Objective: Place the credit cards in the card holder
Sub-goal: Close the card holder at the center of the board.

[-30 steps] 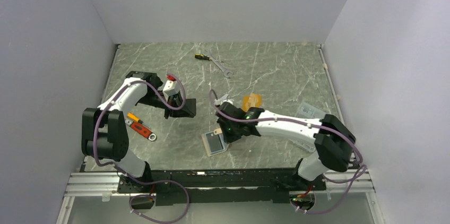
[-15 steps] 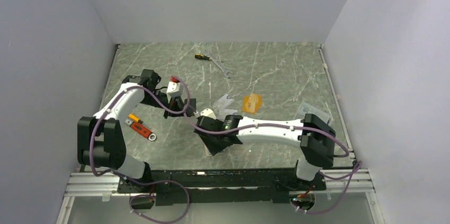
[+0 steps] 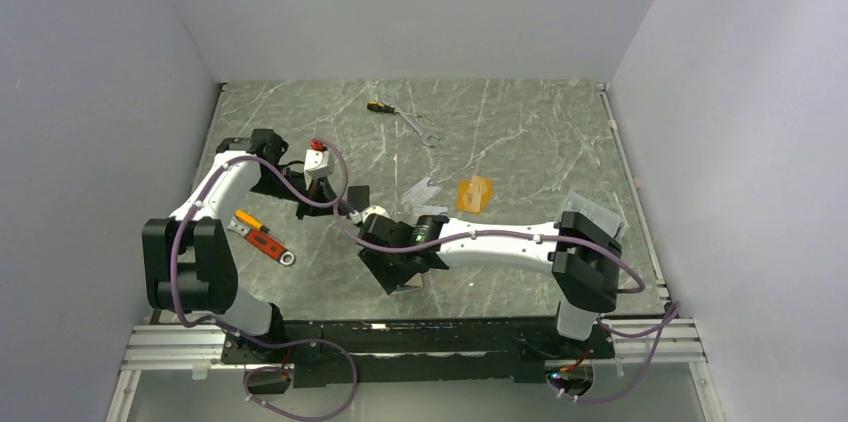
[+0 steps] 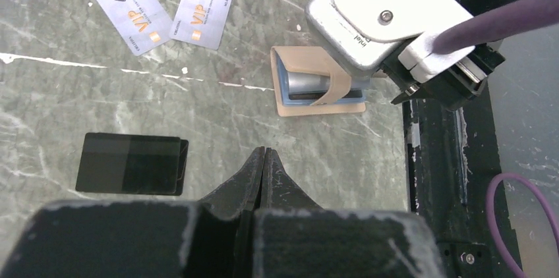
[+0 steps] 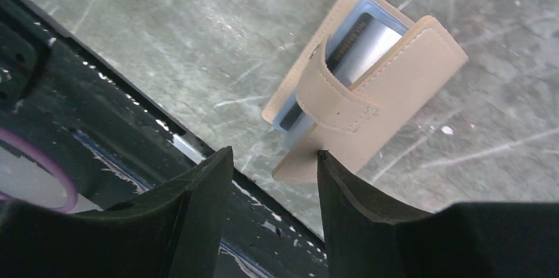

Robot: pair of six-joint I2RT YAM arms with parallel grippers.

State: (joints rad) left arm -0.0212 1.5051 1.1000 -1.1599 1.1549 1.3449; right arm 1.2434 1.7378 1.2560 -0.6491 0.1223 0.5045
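Right gripper [image 5: 273, 159] parted and empty, card holder [image 5: 369, 87] on surface [image 5: 165, 27] at its tips, long axis diagonal; left gripper [image 4: 264, 159] closed, nearer black card [image 4: 128, 172].

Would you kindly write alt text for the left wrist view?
The shut left gripper hangs over a marbled green table. Ahead, a tan wallet holding a silver card lies partly under the right arm; two silver cards and a black card lie apart.
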